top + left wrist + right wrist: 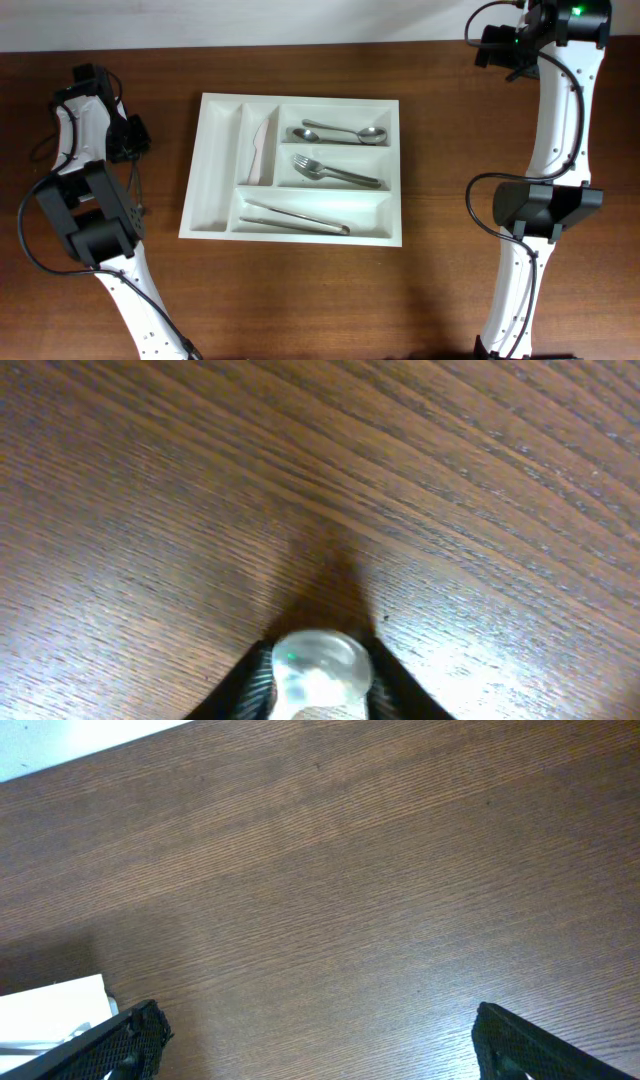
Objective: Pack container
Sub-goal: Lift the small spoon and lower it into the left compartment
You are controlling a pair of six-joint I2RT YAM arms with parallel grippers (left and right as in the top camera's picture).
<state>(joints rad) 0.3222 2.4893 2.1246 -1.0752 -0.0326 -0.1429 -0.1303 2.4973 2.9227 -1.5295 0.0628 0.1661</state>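
Note:
The container, a white five-compartment cutlery tray (215, 215), lies at the table's middle. It holds a white plastic knife (262, 152) in an upright slot, two metal spoons (340, 133) in the top long slot, forks (335, 172) in the middle one and a long metal utensil (295, 217) in the bottom one. My left gripper (135, 137) is left of the tray. In the left wrist view it (318, 695) is closing on a small shiny rounded object just above the wood. My right gripper (497, 45) is open and empty at the far right back.
The tray's leftmost upright slot (218, 160) shows only white plastic. A corner of the tray (50, 1010) shows at the left edge of the right wrist view. The table's far edge (90, 750) runs close behind the right gripper (315, 1040). Brown wood surrounds the tray.

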